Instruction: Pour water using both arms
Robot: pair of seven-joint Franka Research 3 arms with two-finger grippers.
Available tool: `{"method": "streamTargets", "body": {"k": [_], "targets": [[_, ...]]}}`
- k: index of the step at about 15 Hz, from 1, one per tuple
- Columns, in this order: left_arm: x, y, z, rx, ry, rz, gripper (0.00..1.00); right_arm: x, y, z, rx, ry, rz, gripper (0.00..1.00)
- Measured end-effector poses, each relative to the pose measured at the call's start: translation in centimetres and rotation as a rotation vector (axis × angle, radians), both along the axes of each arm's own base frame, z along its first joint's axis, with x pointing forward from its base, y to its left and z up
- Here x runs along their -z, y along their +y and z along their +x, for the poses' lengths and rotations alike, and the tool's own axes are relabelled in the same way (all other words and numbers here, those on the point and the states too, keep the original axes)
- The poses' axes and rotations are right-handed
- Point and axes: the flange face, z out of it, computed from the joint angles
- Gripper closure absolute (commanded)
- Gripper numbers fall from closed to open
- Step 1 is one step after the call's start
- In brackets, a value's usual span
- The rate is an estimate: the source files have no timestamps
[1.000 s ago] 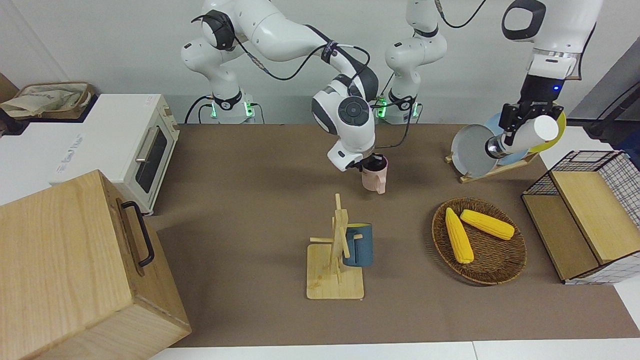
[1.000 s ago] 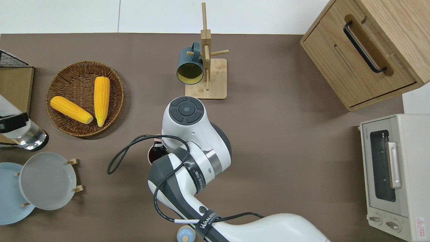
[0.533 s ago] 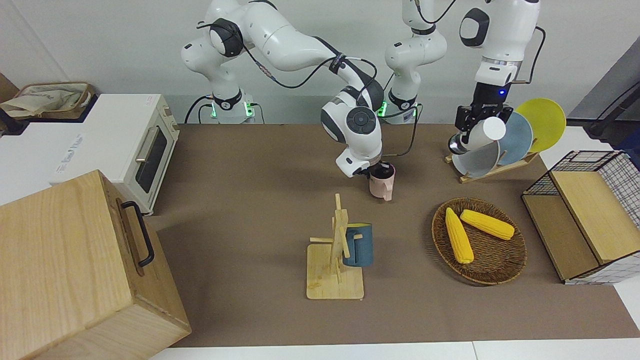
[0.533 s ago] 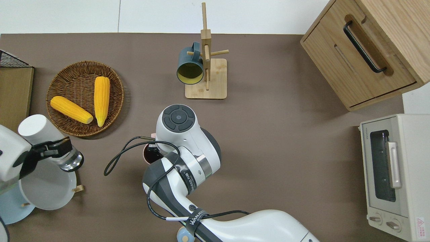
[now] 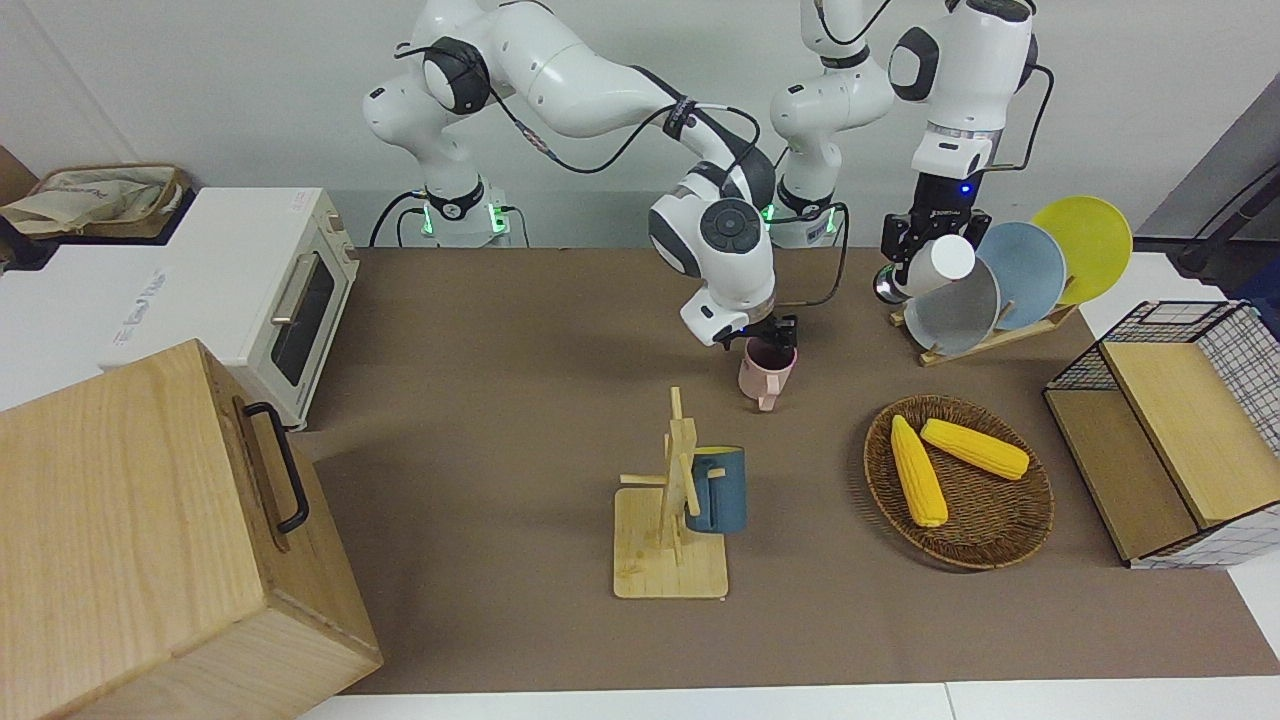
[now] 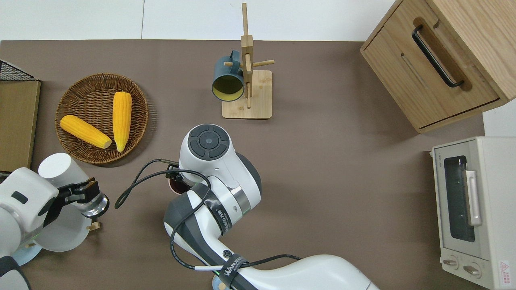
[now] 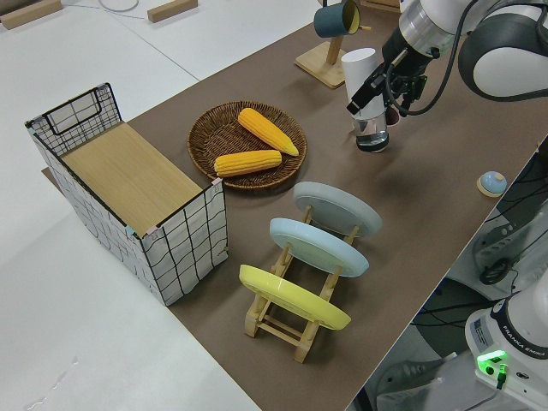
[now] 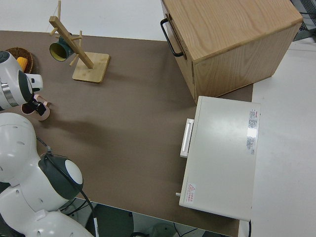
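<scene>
Over the bench, at nine o'clock overhead, left gripper (image 6: 82, 192) clamped on bottle (image 6: 72, 183) has swung closer to pink cup (image 5: 766, 372) released by right gripper (image 5: 771, 338); pouring nears

Pink cup (image 6: 174, 186) is mostly hidden under the right arm's wrist in the overhead view; right gripper (image 5: 770, 338) finger state is not resolved. Wooden cabinet (image 5: 150, 540) is cut off at the lower left frame edge. Toaster oven (image 6: 473, 209) is clipped at the right edge.
</scene>
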Motion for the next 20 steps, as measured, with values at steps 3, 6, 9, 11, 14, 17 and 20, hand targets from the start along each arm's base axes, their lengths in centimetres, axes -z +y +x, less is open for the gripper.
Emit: {"method": "streamTargets", "body": {"k": [3, 6, 9, 11, 14, 17, 20], "targets": [[0.0, 0.0, 0.0, 0.000, -0.001, 0.000, 1.00, -5.2, -1.3, 0.8, 0.028, -0.037, 0.022, 0.009], [0.3, -0.6, -0.1, 0.013, 0.005, -0.006, 1.00, -10.9, -4.3, 1.3, 0.068, -0.067, 0.015, 0.007], [1.3, -2.5, -0.4, 0.050, 0.024, -0.021, 1.00, -15.7, -9.3, 2.5, 0.103, -0.092, -0.021, 0.007], [1.9, -3.7, -0.7, 0.066, 0.035, -0.044, 1.00, -18.3, -13.5, 3.3, 0.078, -0.102, -0.060, 0.007], [2.8, -5.4, -1.2, 0.100, 0.052, -0.056, 1.00, -21.2, -21.0, 4.6, 0.002, -0.117, -0.125, 0.007], [4.0, -7.4, -1.7, 0.140, 0.064, -0.070, 1.00, -22.8, -28.2, 5.9, -0.084, -0.125, -0.171, 0.007], [6.0, -9.2, -2.5, 0.173, 0.070, -0.080, 1.00, -24.1, -35.6, 6.9, -0.159, -0.143, -0.199, 0.007]]}}
